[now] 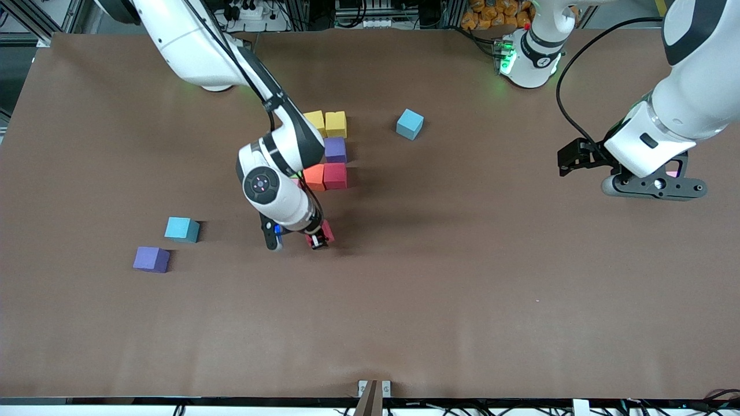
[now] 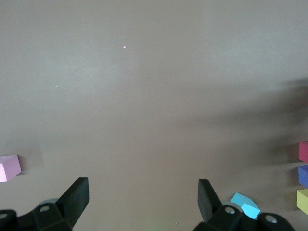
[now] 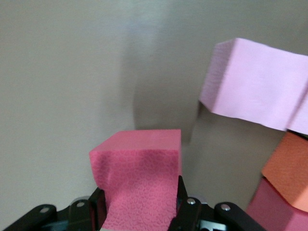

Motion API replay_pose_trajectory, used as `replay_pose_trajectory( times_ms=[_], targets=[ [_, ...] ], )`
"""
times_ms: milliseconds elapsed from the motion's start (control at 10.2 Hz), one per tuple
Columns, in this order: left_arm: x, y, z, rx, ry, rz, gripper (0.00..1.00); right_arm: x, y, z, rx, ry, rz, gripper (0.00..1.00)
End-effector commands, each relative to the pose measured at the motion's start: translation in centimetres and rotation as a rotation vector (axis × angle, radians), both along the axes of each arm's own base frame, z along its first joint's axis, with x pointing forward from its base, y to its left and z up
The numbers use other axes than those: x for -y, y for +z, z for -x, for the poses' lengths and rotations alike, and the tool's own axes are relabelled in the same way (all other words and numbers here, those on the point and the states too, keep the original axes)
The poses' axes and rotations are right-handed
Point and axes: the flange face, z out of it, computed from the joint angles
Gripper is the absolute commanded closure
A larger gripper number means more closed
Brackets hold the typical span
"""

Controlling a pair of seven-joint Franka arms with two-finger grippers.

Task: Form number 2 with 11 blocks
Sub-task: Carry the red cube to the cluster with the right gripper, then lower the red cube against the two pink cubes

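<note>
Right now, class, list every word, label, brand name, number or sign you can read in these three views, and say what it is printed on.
None can be read: the matte foam cubes, such as the light blue cube, and the brown table cover are blank.
A small mark on the left arm's white base is too small to read.

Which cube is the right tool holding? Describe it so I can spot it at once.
Find the block cluster mid-table. Nearer the camera, the right tool is shut on a pink-red cube. It is the only cube in a tool, standing apart from the cluster.
</note>
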Motion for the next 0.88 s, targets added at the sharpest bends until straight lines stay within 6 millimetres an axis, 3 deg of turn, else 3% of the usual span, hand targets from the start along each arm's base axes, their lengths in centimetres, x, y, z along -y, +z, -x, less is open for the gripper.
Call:
replay_pose_trajectory(
  times_ms=[0, 196, 587, 782],
  targets=[
    [0.1, 0.4, 0.1, 0.006, 0.016, 0.013, 0.00, 0.8, -0.1, 3.3, -0.006, -0.060, -0.018, 1.00],
    [0.0, 0.4, 0.1, 0.005, 0.021, 0.016, 0.00, 1.4, -1.1, 5.0, -0.006, -0.077, -0.012, 1.00],
    [0.3, 0.4, 0.1, 0.005, 0.018, 0.016, 0.00, 1.0, -2.2, 6.4, -0.036, -0.144, 0.009, 1.00],
    [-0.8, 0.3, -0.1, 0.003, 0.022, 0.018, 0.00, 1.4, -2.6, 6.7, -0.033, -0.147, 0.013, 1.00]
  ],
)
